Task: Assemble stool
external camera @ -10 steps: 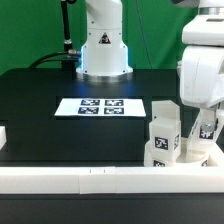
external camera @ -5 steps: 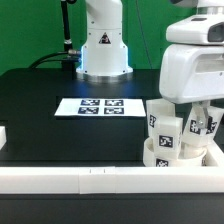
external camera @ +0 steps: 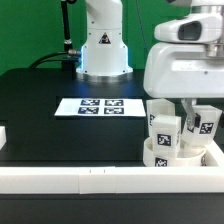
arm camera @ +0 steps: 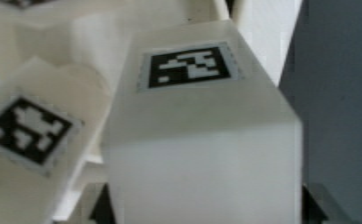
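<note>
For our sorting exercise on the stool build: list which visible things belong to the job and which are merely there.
Belong: the seat, two upright legs, the gripper.
Merely there: the marker board, the border rail, the table.

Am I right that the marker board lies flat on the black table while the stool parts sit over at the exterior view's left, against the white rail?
Not quite: the stool parts sit at the exterior view's right, under the end effector. The rest holds: the marker board lies flat on the black table, and the parts are against the white rail, as the exterior view shows.
</note>
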`<state>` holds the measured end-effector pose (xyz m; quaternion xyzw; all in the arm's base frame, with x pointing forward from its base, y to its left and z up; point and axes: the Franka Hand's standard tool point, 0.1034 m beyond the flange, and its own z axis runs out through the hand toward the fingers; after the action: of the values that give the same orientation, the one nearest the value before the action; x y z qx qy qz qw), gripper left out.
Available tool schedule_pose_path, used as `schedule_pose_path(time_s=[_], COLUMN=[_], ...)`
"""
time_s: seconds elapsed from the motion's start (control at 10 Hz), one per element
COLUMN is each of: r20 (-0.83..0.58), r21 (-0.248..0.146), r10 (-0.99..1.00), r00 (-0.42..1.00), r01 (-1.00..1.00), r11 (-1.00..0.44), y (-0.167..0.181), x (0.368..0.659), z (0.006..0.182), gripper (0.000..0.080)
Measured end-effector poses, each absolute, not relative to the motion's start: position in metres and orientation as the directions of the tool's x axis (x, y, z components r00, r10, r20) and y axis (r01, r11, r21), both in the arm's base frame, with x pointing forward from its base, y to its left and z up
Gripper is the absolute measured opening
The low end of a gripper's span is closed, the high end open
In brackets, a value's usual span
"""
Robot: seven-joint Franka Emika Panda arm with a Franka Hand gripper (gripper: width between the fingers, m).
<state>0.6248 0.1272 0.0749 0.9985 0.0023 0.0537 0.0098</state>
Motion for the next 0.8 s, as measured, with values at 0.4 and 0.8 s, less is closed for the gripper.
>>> schedule_pose_path(time_s=[0.4,0.8], r20=[0.04,0.068], r21=[-0.091,-0.076], r10=[-0.543,-0.671], r00=[0.839,0.739], r01=[-0.538,-0.666], r11=[-0.838,-0.742], y=[0.106,0.102], x=[0.627,0.628], z=[0.074,0.075], gripper=[0.034,0.034])
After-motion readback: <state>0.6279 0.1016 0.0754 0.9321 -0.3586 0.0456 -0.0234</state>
